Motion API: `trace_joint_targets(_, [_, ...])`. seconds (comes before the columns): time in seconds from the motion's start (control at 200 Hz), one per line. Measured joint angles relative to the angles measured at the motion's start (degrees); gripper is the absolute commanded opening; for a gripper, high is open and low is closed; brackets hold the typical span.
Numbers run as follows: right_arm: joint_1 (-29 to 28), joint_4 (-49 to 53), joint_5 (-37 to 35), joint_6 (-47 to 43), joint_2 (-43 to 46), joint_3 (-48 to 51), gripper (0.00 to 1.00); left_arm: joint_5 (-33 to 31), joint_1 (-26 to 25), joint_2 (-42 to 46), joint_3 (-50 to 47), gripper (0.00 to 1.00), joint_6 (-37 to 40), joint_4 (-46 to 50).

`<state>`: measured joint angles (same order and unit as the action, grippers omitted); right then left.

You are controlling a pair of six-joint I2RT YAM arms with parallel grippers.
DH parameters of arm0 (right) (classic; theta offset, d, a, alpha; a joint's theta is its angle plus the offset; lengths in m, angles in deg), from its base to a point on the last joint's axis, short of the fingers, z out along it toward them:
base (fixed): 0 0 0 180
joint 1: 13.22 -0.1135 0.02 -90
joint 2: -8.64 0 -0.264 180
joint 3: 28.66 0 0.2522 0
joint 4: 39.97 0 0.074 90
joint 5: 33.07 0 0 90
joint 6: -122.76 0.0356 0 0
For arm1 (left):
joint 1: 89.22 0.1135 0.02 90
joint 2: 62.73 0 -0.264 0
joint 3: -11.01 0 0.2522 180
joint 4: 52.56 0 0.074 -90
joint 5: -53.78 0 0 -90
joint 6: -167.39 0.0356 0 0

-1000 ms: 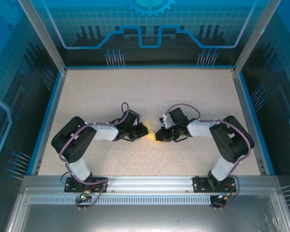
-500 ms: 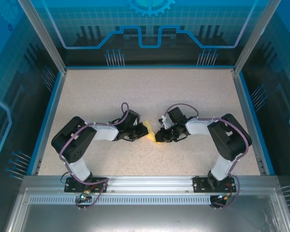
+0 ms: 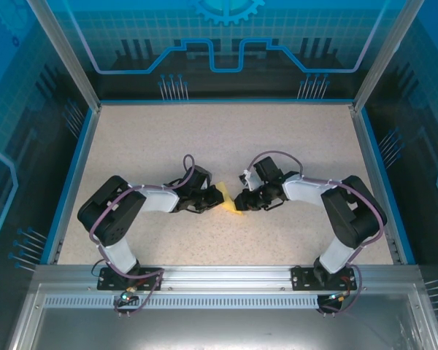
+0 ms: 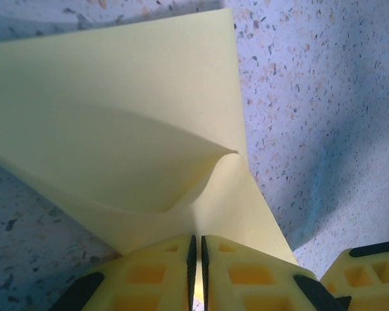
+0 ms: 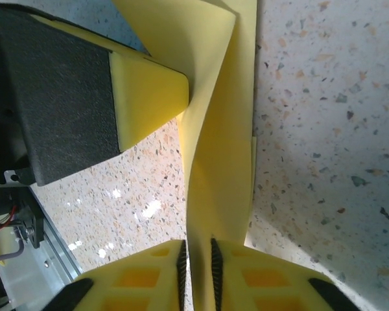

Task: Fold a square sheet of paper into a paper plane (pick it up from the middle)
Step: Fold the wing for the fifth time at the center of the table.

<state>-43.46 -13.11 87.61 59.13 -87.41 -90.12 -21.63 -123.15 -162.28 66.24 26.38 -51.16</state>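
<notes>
Pinching the folded sheet of paper point(image 3: 228, 201) from opposite sides, both grippers meet just off the middle of the table point(image 3: 292, 146), toward 6 o'clock. The left gripper point(image 4: 196, 254) has its jaws closed flat on one corner. In its wrist view the paper fans out toward 12 o'clock, with a loose flap bulging up. The right gripper point(image 5: 198, 262) stands nearly closed with a narrow band of paper between its jaws, so I judge it grips that edge. From above, the paper lies at 3 o'clock from the left gripper and at 9 o'clock from the right. Its long axis runs from 11 to 5 o'clock. Both are equally near, so the next crease likely turns on that 9-to-3 line.
</notes>
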Motion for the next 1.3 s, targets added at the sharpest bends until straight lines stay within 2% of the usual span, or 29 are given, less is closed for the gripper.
trace_joint_targets(0.315, [-0.1, 0.3, 0.4, -0.6, -2.9, 0.0, 0.05, -0.2, 0.0, 0.1, 0.0, 0.14, 0.0, 0.1])
trace_joint_targets(0.515, [-0.1, -0.1, 1.2, -0.9, -4.0, 0.0, 0.05, -0.3, 0.0, 0.2, 0.0, 0.14, 0.0, 0.3])
trace_joint_targets(0.65, [-0.2, -0.5, 1.9, -1.0, -4.4, 0.0, 0.09, -0.3, 0.0, 0.2, 0.0, 0.14, 0.0, 0.3])
trace_joint_targets(0.8, [-0.3, -0.7, 1.9, -1.4, -3.8, 0.0, 0.09, -0.3, 0.0, 1.0, 0.0, 0.20, 0.0, 1.0])
trace_joint_targets(1.0, [-2.0, 1.6, -4.0, -6.7, 1.0, -0.9, 0.04, -2.0, 0.0, 10.3, 0.0, 0.28, 0.3, 5.8])
trace_joint_targets(1.145, [-5.0, 2.5, -10.4, -13.1, 4.4, -1.5, 0.03, -5.2, 0.0, 19.1, -0.8, 0.29, 0.5, 8.3])
trace_joint_targets(1.3, [-8.8, 1.6, -16.2, -19.3, 5.7, -1.5, 0.07, -7.3, 0.0, 20.4, -2.7, 0.30, 0.4, 10.1])
